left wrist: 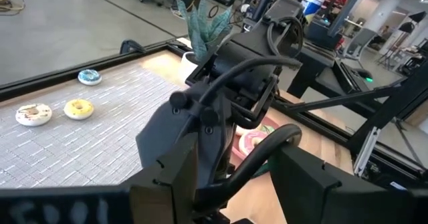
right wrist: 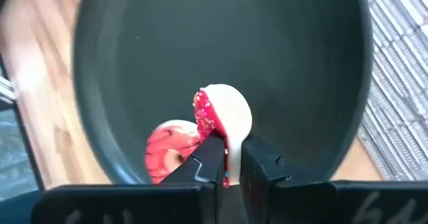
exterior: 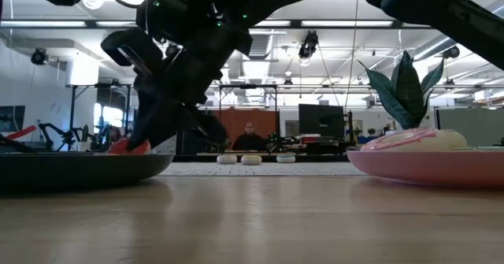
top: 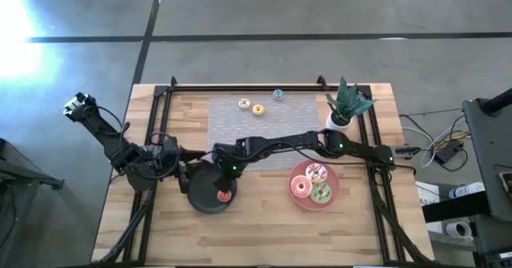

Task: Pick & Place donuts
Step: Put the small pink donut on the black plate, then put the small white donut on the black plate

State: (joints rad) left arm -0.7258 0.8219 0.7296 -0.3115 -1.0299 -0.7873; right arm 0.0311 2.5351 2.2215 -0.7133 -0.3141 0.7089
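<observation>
My right gripper [right wrist: 231,167] hangs over the round dark plate [top: 204,200] and is shut on a tiny donut [right wrist: 224,120] with red sprinkled icing and a cream underside. A second tiny red-pink donut [right wrist: 167,150] lies flat on that plate beside it. Three larger donuts [top: 314,183] lie on the pink plate [top: 298,200]. A pale [top: 244,103], a yellow [top: 258,109] and a blue tiny donut [top: 278,94] rest on the grey mat. My left gripper [top: 182,174] waits open at the dark plate's left side. My right gripper pinches the tiny red-iced donut by its rim [right wrist: 226,147] between the two fingers. The donut stands on edge, its icing facing one finger [right wrist: 204,164], and most of it sticks out past the fingertips. It hangs just above the dark plate's floor [right wrist: 281,63].
A potted plant [top: 346,104] stands at the mat's far right corner. The right arm [top: 304,144] stretches across the table's middle, above the mat's near edge. Bare wood lies along the near edge [top: 264,236]. A black frame rail [top: 240,86] runs along the far side.
</observation>
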